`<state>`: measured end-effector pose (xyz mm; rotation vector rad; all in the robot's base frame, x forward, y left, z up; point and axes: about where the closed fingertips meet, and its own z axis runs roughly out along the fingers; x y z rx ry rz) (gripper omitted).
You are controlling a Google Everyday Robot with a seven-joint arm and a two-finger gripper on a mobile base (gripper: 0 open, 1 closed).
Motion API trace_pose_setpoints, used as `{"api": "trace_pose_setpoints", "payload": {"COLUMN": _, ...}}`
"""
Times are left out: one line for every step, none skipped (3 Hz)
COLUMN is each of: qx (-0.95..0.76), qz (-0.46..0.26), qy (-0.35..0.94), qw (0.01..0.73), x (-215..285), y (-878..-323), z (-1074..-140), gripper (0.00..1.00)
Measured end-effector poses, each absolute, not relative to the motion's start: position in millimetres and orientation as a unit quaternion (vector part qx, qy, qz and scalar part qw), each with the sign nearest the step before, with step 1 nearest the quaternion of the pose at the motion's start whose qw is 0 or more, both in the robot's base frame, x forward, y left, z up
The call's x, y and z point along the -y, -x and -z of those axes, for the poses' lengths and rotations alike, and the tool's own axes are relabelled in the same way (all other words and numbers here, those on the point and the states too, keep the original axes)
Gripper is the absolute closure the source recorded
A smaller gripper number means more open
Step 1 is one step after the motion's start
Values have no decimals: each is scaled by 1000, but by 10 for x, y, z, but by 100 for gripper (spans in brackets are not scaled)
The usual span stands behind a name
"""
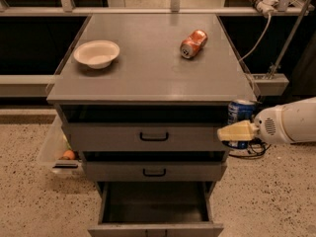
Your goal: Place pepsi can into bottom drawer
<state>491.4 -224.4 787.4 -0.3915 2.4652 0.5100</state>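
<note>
Pepsi can (241, 111) upright between the jaws of the gripper (232, 131), carried in the air. Jaws closed onto the can: one cream finger (238, 131) laid across its front at mid-height, the second finger hidden behind it. Silver top and dark blue upper wall exposed above that finger, a narrow strip of the base below it. White arm (289, 122) leading away from the jaws on the side opposite the fingertips.

Just beyond the fingertips: the corner of the grey cabinet, at the level of the top drawer (197, 138), front with black handle. Can beside the cabinet rather than over it, its top just under the edge of the cabinet top (148, 78).

Below the jaws, close to the floor: dark cables (247, 153).

Lower than the jaws and past the fingertips: middle drawer (197, 172), front with black handle. Lower again: bottom drawer (155, 206), pulled open, dark boxy interior exposed, well apart from the can.

Above the jaws, on the cabinet top: crushed orange can (193, 43) lying on its side. Further across the same surface: white bowl (97, 53), upright.

Farthest from the jaws, beyond the opposite side of the cabinet at floor level: clear plastic bin (52, 147) with a small orange item inside, on speckled floor (29, 201).
</note>
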Motion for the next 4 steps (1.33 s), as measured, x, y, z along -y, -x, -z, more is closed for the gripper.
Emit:
{"api": "trace_pose_setpoints", "payload": {"qx": -925, "qz": -191, "qy": 148, "qw": 294, "x": 2234, "y": -4907, "z": -7882, "gripper": 100}}
{"api": "trace_pose_setpoints", "payload": {"qx": -932, "qz": -222, "qy": 102, "qw": 267, "x": 2323, "y": -4811, "z": -7462, "gripper": 100}}
{"api": "trace_pose_setpoints", "payload": {"qx": -938, "qz": -265, "qy": 33, "qw": 220, "x": 2417, "y": -4621, "z": -6638, "gripper": 100}}
{"api": "trace_pose_setpoints", "payload": {"qx": -940, "qz": -303, "qy": -3, "qw": 156, "x": 2328, "y": -4431, "z": -5847, "gripper": 100}}
